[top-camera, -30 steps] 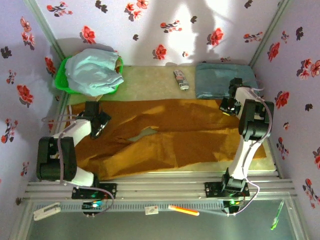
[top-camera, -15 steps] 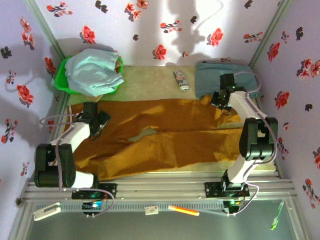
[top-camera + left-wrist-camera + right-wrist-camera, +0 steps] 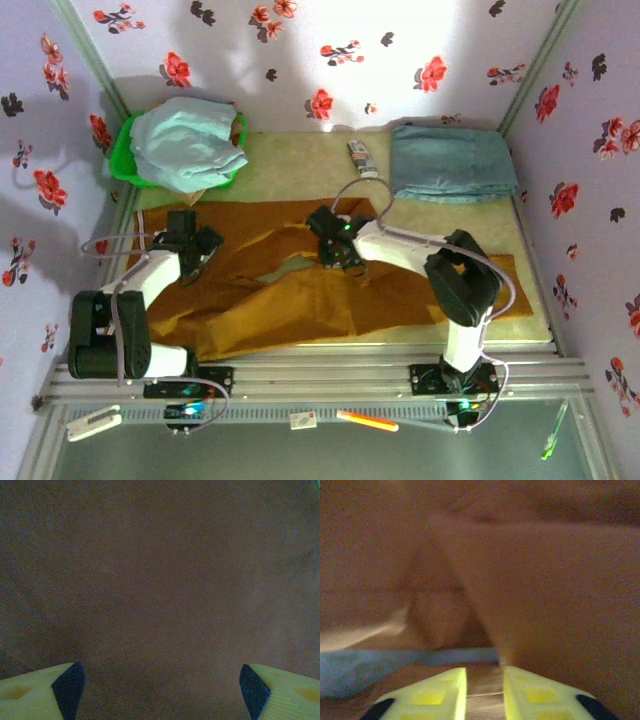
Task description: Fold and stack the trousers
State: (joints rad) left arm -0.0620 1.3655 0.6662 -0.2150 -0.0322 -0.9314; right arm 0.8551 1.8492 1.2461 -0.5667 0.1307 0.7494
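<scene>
Ochre-brown cloth of the trousers (image 3: 420,285) lies spread over most of the table (image 3: 290,165). It is in front of the green basket (image 3: 122,165) at the far left and the folded blue cloth (image 3: 450,165) at the far right. Around the middle the cloth is bunched into ridges, and one end seems to be turned over toward the centre, so I judge that a first fold is in progress.

The main risk, I think, is at this bunched middle. If the right arm pulls away while some cloth is caught between its fingers, the turned-over part may be dragged open or twisted. If the cloth is let go as it lies now, the wrinkles will remain inside the fold and the stack will be uneven. The right arm also reaches far across the trousers, so its body or cable may brush the cloth when it leaves.

The right pincer (image 3: 481,687) is low at the centre of the trousers. Its jaws stand with only a narrow gap, and a ridge of cloth runs down toward this gap. I cannot tell whether the cloth is pinched or free.

The left pincer (image 3: 160,690) is over the left part of the trousers, very near the flat cloth. Its jaws are spread wide and nothing is between them. If it closes here, it may take more than one layer.
</scene>
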